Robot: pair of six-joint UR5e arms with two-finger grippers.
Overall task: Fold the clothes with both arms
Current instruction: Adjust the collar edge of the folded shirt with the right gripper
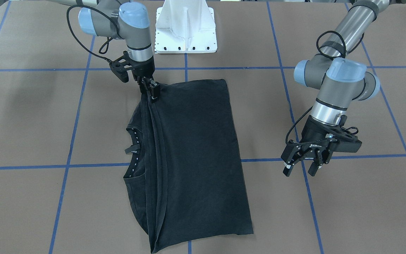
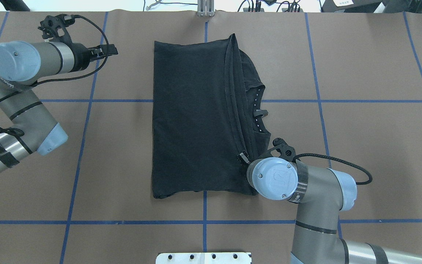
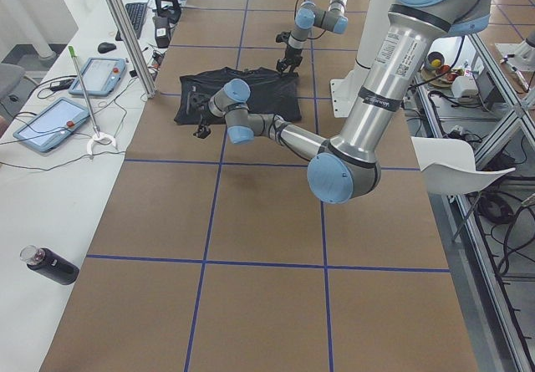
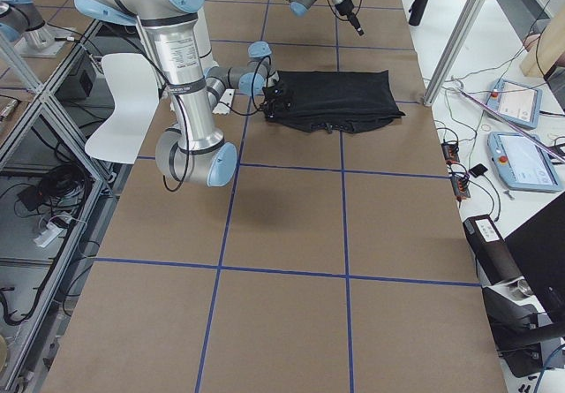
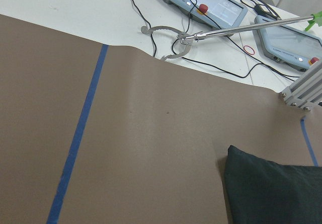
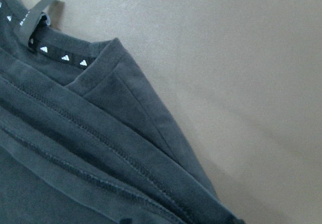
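**Brown table** (image 1: 358, 218) with a blue tape grid; the white pedestal base (image 1: 185, 28) stands at its robot-side edge.

**Left arm** (image 1: 337, 81) reaches well out to the base's left. **Right arm** (image 1: 132, 28) stays close to the base's right.

**Black T-shirt** (image 1: 196, 148), folded lengthwise, lies straight out from the base, with its collar (image 1: 132, 148) toward the base's right.

**Left gripper** (image 1: 300, 169) has its fingers spread and holds nothing. It is farther from the base than the right gripper.

**Right gripper** (image 1: 152, 90) is closing on the stacked stitched edges at the shirt's end nearest the base.
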